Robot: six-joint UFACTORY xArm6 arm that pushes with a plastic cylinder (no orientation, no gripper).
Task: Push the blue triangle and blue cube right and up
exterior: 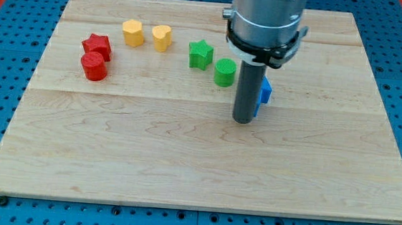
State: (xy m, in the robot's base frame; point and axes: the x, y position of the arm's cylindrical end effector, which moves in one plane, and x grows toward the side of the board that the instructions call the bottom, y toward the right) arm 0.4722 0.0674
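Green cylinder [225, 72] is sitting just at 10 o'clock of my tip [241, 120], close beside the rod; green star [200, 55] is lying further out at 10 o'clock; yellow hexagon block [132, 32] and yellow heart block [162, 37] are resting toward the wooden board's [182, 168] top left; red star [98, 45] and red cylinder [93, 67] are touching each other at far 9 o'clock. Rod has no jaws, it is ending in a plain tip pressing on the board. Blue block [264, 92] is peeking out at 1 o'clock of the tip, touching the rod, mostly hidden; possibly both blue pieces, shape cannot be told.
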